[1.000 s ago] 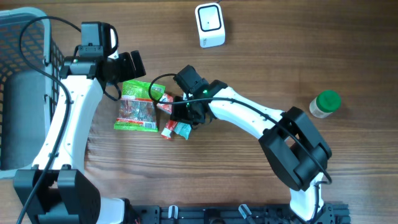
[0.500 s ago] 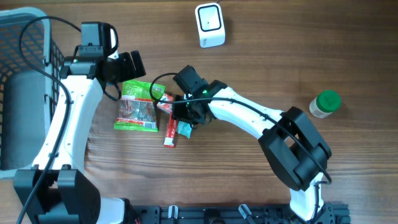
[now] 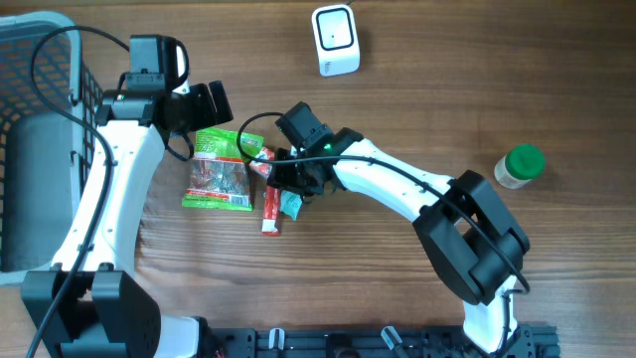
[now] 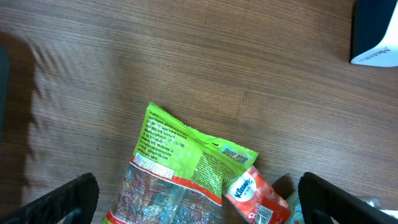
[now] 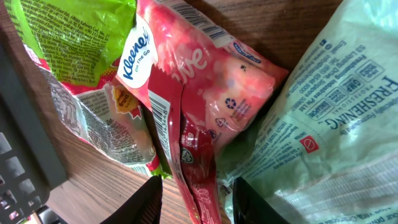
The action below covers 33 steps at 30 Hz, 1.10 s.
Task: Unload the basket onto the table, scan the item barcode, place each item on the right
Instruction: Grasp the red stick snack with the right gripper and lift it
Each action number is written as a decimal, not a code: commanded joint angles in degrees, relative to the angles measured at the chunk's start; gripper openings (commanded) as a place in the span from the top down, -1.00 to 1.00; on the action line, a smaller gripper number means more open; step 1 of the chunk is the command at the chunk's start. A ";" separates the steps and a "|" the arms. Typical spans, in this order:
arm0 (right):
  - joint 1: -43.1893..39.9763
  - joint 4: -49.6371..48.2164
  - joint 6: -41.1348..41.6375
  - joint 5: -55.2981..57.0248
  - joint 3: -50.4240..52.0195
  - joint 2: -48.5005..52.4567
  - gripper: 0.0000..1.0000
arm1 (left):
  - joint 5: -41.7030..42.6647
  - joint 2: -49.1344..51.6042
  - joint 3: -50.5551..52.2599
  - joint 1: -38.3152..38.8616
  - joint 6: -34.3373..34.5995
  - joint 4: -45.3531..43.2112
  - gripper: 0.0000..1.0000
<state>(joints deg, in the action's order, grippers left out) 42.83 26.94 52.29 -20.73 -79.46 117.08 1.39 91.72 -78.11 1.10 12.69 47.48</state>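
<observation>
Bright, even light fills the whole table (image 3: pixel 447 89), and the arms (image 3: pixel 99 199) drop only soft, faint shadows on the wood. In the left wrist view a grey shadow lies toward the table's left edge, and the dark fingers (image 4: pixel 68 196) look fuzzy. Up close, the shiny packets (image 5: pixel 205 68) show small white gleams.

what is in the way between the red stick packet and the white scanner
The right gripper and its cable lie between the red stick packet and the white scanner. The right gripper hangs over the packet.
</observation>
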 commanded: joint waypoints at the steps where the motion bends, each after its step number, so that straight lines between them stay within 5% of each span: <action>1: 0.72 -0.15 0.37 3.26 0.57 0.68 0.25 | -0.37 0.42 0.31 -0.15 -0.72 -0.15 -1.00; 9: 4.55 -0.13 0.35 12.07 0.59 0.70 0.27 | -0.37 0.42 0.31 -0.15 -0.72 -0.15 -1.00; 18: 5.51 -0.44 0.11 13.38 0.39 -0.28 0.91 | -0.35 0.42 0.31 -0.15 -0.72 -0.15 -1.00; 27: -1.01 4.83 -20.06 4.61 -1.27 -17.64 0.91 | -0.37 0.42 0.31 -0.15 -0.72 -0.15 -1.00; 33: -7.48 23.58 -29.09 14.97 -1.25 -25.16 0.92 | -0.37 0.42 0.31 -0.15 -0.72 -0.15 -1.00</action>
<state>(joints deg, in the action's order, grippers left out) 38.13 43.81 31.64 -12.56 -80.40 93.30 1.39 91.72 -78.11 1.10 12.71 47.48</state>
